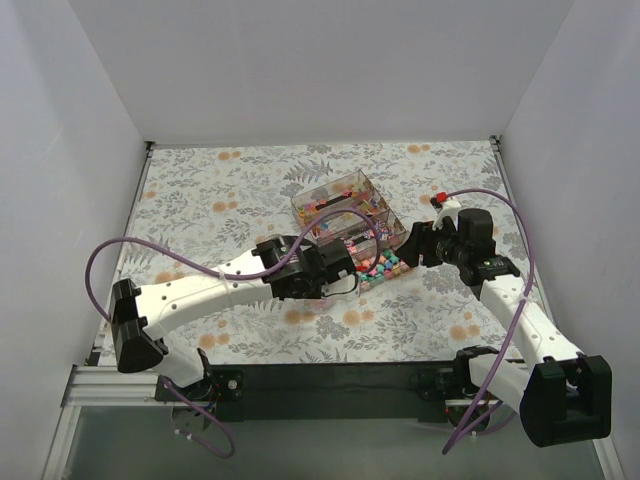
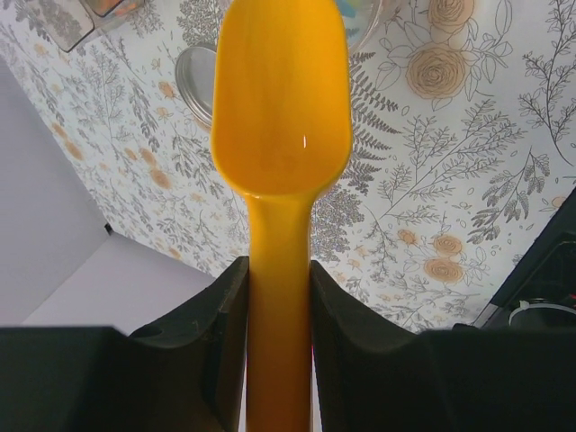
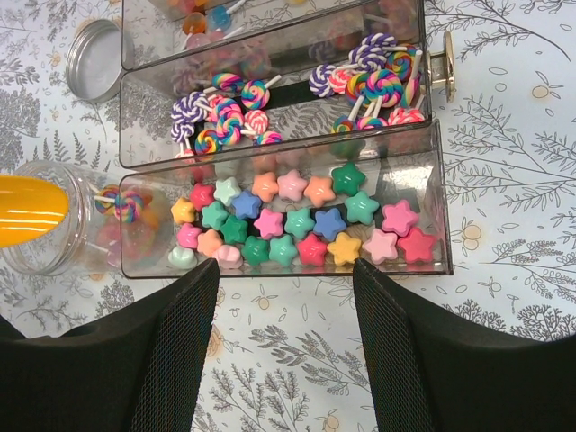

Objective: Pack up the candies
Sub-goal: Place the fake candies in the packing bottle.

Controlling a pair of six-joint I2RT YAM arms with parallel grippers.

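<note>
Star-shaped candies [image 3: 297,220] in pink, green, blue, orange, yellow and red fill the near compartment of a clear box [image 3: 436,180]; they also show in the top view [image 1: 378,266]. My left gripper [image 2: 279,270] is shut on the handle of an orange scoop [image 2: 281,99], whose bowl is empty. The scoop's tip [image 3: 27,209] lies at a clear upright jar [image 3: 67,243] left of the box, with a lollipop [image 3: 126,205] inside. My right gripper [image 3: 283,279] is open and empty, at the right end of the star compartment. In the top view the left gripper [image 1: 338,276] and right gripper [image 1: 412,246] flank the box's near end.
Swirl lollipops [image 3: 225,108] fill the box's middle compartment, and more sweets lie in the far one. A round metal lid [image 3: 93,59] lies on the flowered cloth beyond the jar, also in the left wrist view [image 2: 193,81]. White walls [image 1: 60,150] surround the table.
</note>
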